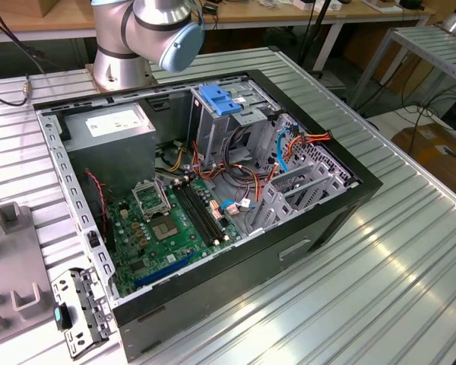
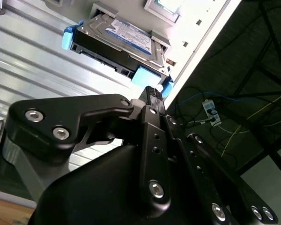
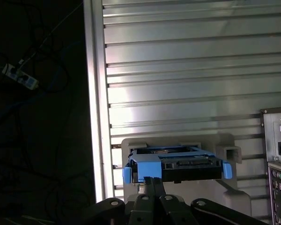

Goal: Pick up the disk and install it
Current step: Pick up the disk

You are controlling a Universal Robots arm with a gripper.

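Pick-up stage: the gripper (image 2: 152, 92) hangs just beside the disk (image 2: 124, 37) (closed, not grasping it); installing calls for squaring it to the cage (image 1: 210, 141) at the case's (image 1: 368, 182) 12 o'clock.

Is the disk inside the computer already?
No, in the first wrist view the disk sits in a grey holder on the ribbed metal table, beside the computer case.

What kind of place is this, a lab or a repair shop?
Probably a robotics lab or test workshop: a robot arm stands on a ribbed metal table beside an opened computer case, with cable-strewn benches behind.
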